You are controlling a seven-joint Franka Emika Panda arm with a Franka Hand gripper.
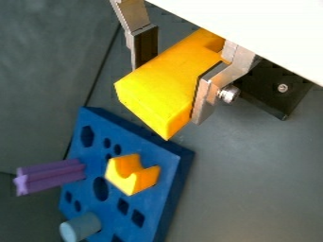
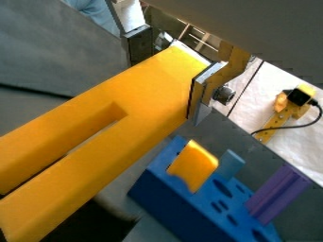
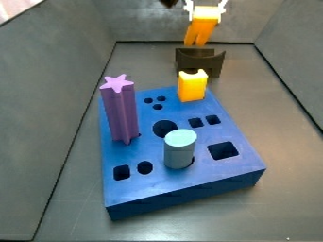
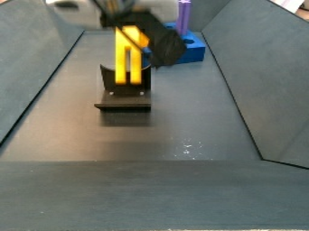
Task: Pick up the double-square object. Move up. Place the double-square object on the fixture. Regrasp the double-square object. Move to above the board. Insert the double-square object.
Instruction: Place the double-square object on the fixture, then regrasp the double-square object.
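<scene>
Gripper (image 1: 177,71) closed on the double-square object (image 1: 164,87), silver finger plates (image 1: 210,87) pressed against opposite long faces of the yellow-orange bar in both wrist views, dark pads in contact, no gap visible. Landmark for all positions: the fixture (image 4: 125,97). Purple star peg (image 3: 119,111) upright in the board (image 3: 190,175), on the side of the board farther from the fixture; pale blue cylinder (image 3: 180,149) upright nearer the board's middle; short yellow-orange notched peg (image 3: 191,84) seated in the board edge nearest the fixture. Fixture itself just beyond that edge, dark bracket with upright back on a base plate. Bar suspended directly above the fixture in a side view (image 3: 199,32), long axis well off vertical, lower end just over or touching the bracket top; contact cannot be confirmed from these frames. Lengthwise groove (image 2: 78,140) visible along one broad face, starting some way past the fingers and running to the free end. Grip located near the upper end, most of the bar hanging below the gripper. Judged step: placing on the fixture, ahead of the regrasp. Governing relation for the coming move: bar axis tilted well off upright, gripper above, fixture straight below, so a short straight descent. Risk judged: a tilted bar on release if the lower end seats off-centre against the bracket.
</scene>
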